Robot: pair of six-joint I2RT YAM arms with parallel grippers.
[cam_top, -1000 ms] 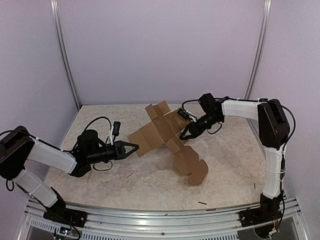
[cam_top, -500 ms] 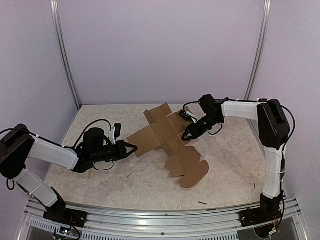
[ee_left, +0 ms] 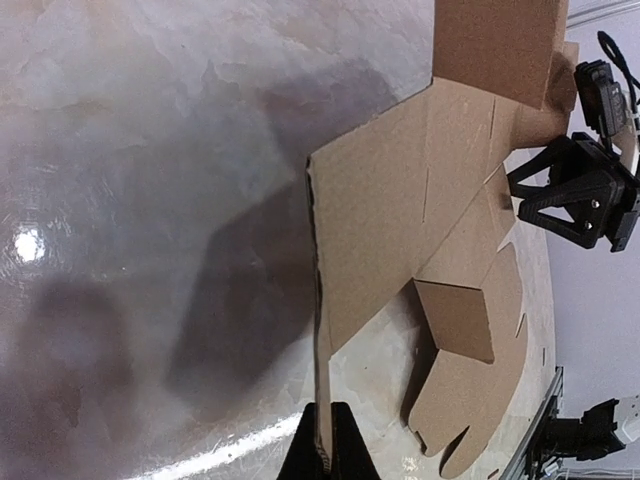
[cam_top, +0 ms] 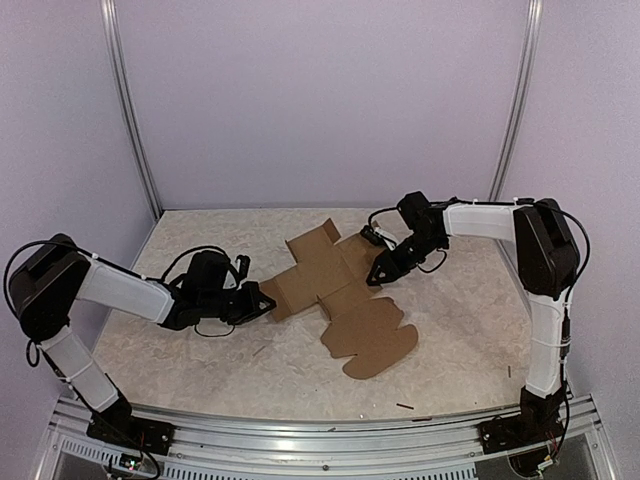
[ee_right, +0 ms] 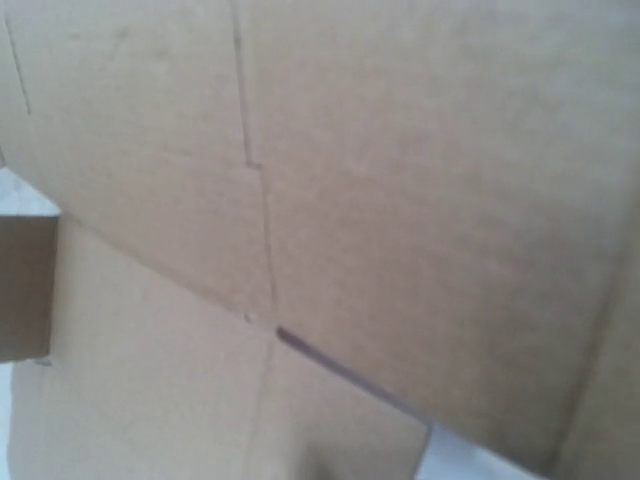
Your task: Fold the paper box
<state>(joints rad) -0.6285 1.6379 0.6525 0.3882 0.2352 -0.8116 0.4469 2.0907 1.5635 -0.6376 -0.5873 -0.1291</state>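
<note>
The left gripper [cam_top: 262,300] has its jaws pinched tight on one edge of the paper box [cam_top: 330,285], with the thin cardboard rim caught between the tips. The sheet spreads away from those jaws, unfolded and mostly flat on the table [cam_top: 200,370], with one small panel standing up partway along. The right gripper [cam_top: 376,274] sits at the sheet's opposite edge, facing the left one. I cannot tell whether its jaws clamp the cardboard or only touch it. Its wrist camera sees only brown panels and creases.
</note>
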